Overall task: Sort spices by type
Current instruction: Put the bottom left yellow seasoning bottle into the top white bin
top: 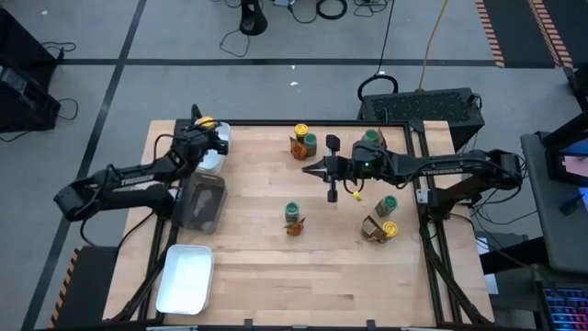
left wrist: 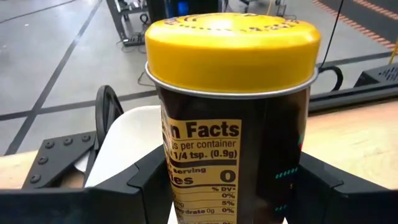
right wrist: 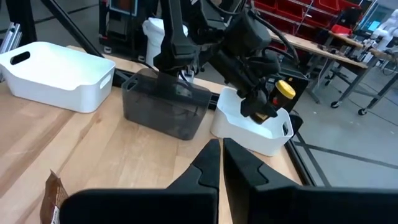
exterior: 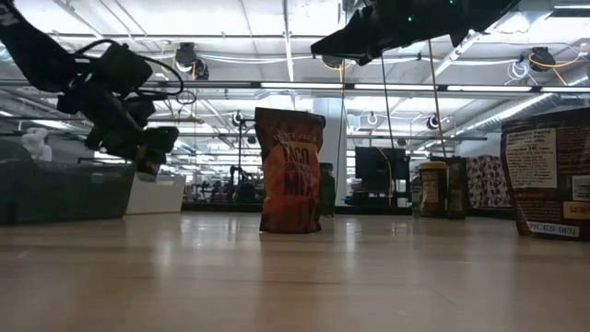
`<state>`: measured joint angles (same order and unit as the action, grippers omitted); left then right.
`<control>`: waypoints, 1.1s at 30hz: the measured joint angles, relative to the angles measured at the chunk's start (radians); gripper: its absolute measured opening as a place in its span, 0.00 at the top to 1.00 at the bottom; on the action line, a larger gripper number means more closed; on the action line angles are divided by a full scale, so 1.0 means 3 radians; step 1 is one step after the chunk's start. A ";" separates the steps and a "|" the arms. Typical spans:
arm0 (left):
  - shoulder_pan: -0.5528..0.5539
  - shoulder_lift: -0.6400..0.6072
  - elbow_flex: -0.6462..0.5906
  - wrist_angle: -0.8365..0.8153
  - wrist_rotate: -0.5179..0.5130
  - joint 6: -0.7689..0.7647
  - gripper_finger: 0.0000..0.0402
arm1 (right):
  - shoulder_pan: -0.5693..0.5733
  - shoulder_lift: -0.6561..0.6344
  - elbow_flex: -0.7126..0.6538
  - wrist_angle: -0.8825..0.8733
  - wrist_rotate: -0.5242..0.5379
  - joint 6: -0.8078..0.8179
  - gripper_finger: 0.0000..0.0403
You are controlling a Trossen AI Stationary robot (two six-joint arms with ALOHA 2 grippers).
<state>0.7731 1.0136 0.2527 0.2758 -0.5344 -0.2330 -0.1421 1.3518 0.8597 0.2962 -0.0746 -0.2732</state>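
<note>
left gripper clamped on yellow-lid jar, white tray below | right gripper fingers together, mid-table

a yellow-lidded jar sits clamped in the left hand, above a white tray.

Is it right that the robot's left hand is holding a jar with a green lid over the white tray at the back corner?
Not quite. The lid is yellow, not green; the left wrist view shows it. The left hand does hold that jar over the white tray at the back corner.
</note>
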 joint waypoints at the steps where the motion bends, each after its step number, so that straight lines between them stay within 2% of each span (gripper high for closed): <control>1: 0.0000 0.0039 0.0001 0.0033 -0.0001 -0.0003 0.42 | 0.0000 0.0000 0.0000 -0.0002 0.0000 -0.0002 1.00; 17: -0.0002 0.0672 0.0005 0.0585 -0.0023 0.0005 0.42 | 0.0000 0.0000 0.0000 -0.0005 -0.0001 -0.0002 1.00; 33: -0.0010 0.0700 0.0005 0.0624 -0.0064 -0.0017 0.42 | 0.0000 0.0001 0.0000 -0.0005 -0.0003 -0.0001 1.00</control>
<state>0.7700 1.2236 0.2543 0.4630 -0.5537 -0.2382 -0.1421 1.3521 0.8597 0.2947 -0.0753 -0.2733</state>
